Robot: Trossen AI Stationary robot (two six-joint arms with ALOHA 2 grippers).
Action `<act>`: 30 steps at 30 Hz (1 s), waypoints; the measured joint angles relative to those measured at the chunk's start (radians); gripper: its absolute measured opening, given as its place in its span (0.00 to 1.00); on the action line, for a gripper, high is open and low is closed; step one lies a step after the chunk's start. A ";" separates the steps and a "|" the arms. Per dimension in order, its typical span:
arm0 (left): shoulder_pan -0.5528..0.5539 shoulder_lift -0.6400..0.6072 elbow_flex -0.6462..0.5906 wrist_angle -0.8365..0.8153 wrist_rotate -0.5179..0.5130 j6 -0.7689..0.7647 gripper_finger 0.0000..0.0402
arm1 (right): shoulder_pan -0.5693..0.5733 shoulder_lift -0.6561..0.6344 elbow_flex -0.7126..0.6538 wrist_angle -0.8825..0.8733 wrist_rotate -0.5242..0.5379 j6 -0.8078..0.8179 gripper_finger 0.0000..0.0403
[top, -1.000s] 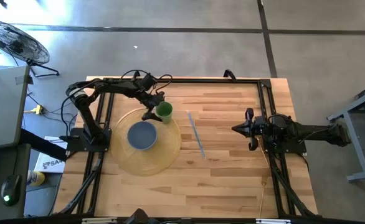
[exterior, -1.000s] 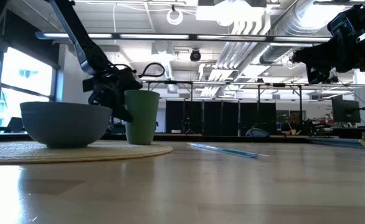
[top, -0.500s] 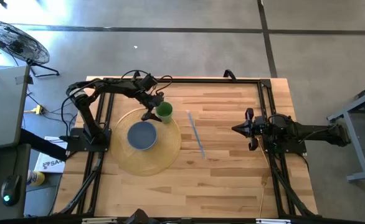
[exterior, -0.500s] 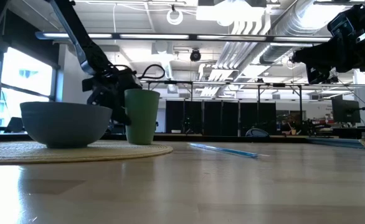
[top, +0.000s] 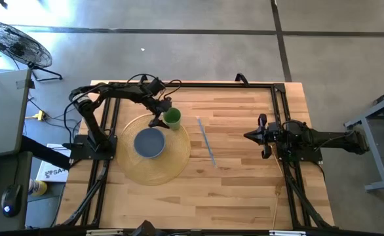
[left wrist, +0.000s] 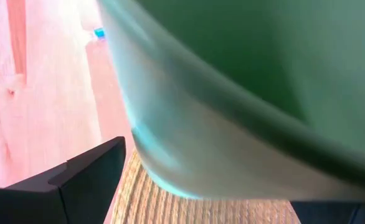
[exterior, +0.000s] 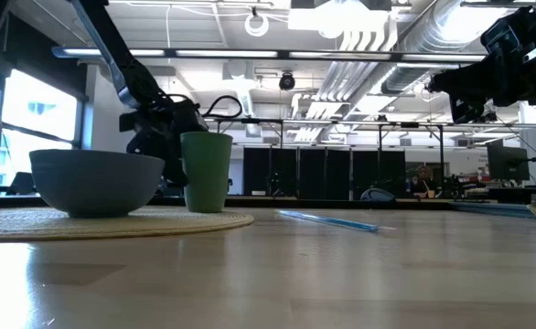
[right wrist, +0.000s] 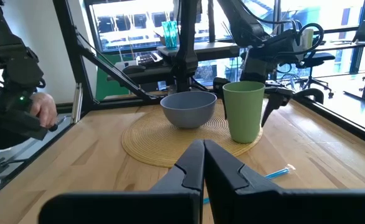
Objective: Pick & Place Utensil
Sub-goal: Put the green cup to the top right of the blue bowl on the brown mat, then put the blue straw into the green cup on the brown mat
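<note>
A thin blue utensil (top: 205, 141) lies flat on the wooden table between the two arms, right of a round woven mat (top: 172, 164). A green cup (top: 173, 117) stands upright on the mat's far right edge, and a blue-grey bowl (top: 149, 142) sits at the mat's middle. My left gripper (top: 164, 117) is open at the cup, coming from the table's left, with one finger (left wrist: 89, 177) on each side of the cup's lower wall. My right gripper (top: 247, 136) is shut and hovers above the table's right part, pointing at the utensil (right wrist: 276, 175). My left gripper has the green cup's lower wall (left wrist: 170, 155) between its two fingers, slanting down, from the table's left. The cup stands upright with its base on the mat. Whether either finger touches the wall, I cannot tell.
A black frame (top: 277, 105) runs along the table's edges. A person's hand (right wrist: 42, 109) shows beyond the table's near edge. Bare wood lies between the utensil and the right arm and along the near edge (top: 198, 210).
</note>
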 joint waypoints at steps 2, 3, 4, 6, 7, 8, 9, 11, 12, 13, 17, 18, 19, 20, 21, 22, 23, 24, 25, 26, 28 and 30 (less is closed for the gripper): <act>0.000 -0.019 0.000 -0.021 -0.027 0.000 0.97 | 0.000 0.000 0.000 0.000 0.000 0.000 0.00; 0.000 -0.028 0.000 -0.035 -0.037 0.000 0.97 | 0.000 0.000 0.000 0.000 0.000 0.000 0.00; 0.000 -0.038 0.000 -0.043 -0.053 0.001 0.97 | 0.000 0.000 0.000 0.000 0.000 0.000 0.00; 0.000 -0.061 0.000 -0.063 -0.078 0.000 0.97 | 0.000 0.000 0.000 0.000 0.000 0.000 0.00; 0.000 -0.071 0.000 -0.069 -0.088 0.000 0.97 | 0.000 0.000 0.000 0.000 0.000 0.000 0.00; 0.000 -0.081 0.000 -0.078 -0.099 0.001 0.97 | 0.000 0.000 0.000 0.000 0.000 0.000 0.00; 0.000 -0.089 0.000 -0.089 -0.113 0.000 0.97 | 0.000 0.000 0.000 0.000 0.000 0.000 0.00; 0.000 -0.107 0.000 -0.112 -0.140 0.000 0.97 | 0.000 0.000 0.000 0.000 0.000 0.000 0.00; 0.000 -0.117 0.000 -0.126 -0.153 0.000 0.97 | 0.000 0.000 0.000 0.000 0.000 0.000 0.00; 0.000 -0.128 0.000 -0.144 -0.168 0.000 0.97 | 0.000 0.000 0.000 0.000 0.000 0.000 0.00; 0.000 -0.176 0.000 -0.202 -0.196 -0.035 0.97 | 0.000 0.000 0.000 0.000 0.000 0.000 0.00; 0.000 -0.191 0.000 -0.212 -0.196 -0.056 0.97 | 0.000 0.000 0.000 0.000 0.000 0.000 0.00; 0.000 -0.207 0.000 -0.223 -0.196 -0.074 0.97 | 0.000 0.000 0.000 0.000 0.000 0.000 0.00; 0.000 -0.224 0.000 -0.239 -0.197 -0.089 0.97 | 0.000 0.000 0.000 0.000 0.000 0.000 0.00; 0.000 -0.242 0.000 -0.253 -0.204 -0.107 0.97 | 0.000 0.000 0.000 0.000 0.000 0.000 0.00; 0.000 -0.260 0.000 -0.267 -0.220 -0.124 0.97 | 0.000 0.000 0.000 0.000 0.000 0.000 0.00; 0.000 -0.281 0.000 -0.281 -0.242 -0.140 0.97 | 0.000 0.000 0.000 0.000 0.000 0.000 0.00; 0.000 -0.302 0.000 -0.289 -0.263 -0.162 0.97 | 0.000 0.000 0.000 0.000 0.000 0.000 0.00; -0.001 -0.321 0.000 -0.287 -0.276 -0.185 0.97 | 0.000 0.000 0.000 0.000 0.000 0.000 0.00; -0.001 -0.339 0.000 -0.286 -0.281 -0.211 0.97 | 0.000 0.000 0.000 0.000 0.000 0.000 0.00; -0.002 -0.378 0.000 -0.268 -0.270 -0.251 0.97 | 0.000 0.000 0.000 0.000 0.000 0.000 0.00; -0.002 -0.416 0.000 -0.245 -0.241 -0.301 0.97 | 0.000 0.000 0.000 0.000 0.000 0.000 0.00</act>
